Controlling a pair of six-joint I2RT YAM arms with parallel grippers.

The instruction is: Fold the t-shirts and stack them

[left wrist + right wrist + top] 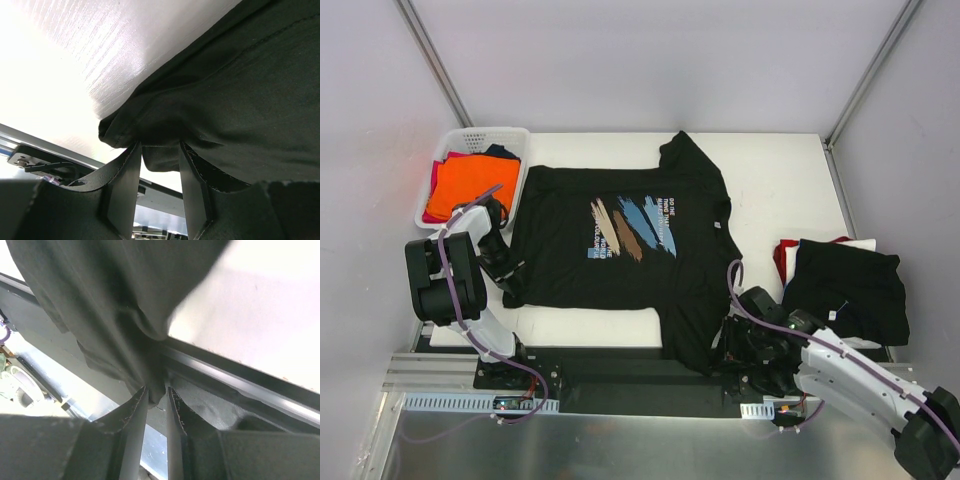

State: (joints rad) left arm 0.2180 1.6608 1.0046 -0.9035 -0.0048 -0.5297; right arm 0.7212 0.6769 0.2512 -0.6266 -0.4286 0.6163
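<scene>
A black t-shirt [560,270] with a blue, tan and brown brush-stroke print lies spread flat on the white table [775,180]. One sleeve hangs over the near edge. My left gripper [506,268] sits at the shirt's near left corner. In the left wrist view that gripper [160,146] is part open at the edge of the black cloth [240,90]. My right gripper [728,345] is low at the table's front, by the hanging sleeve. Seen from the right wrist, the gripper [156,389] is still part open at the cloth [100,300], whose folds draw to a point at its tips.
A white lattice basket [480,133] at the back left holds orange [470,185] and red shirts. A folded stack [845,285], black on top with red and white beneath, lies at the right. A black rail [620,370] runs along the table's near edge.
</scene>
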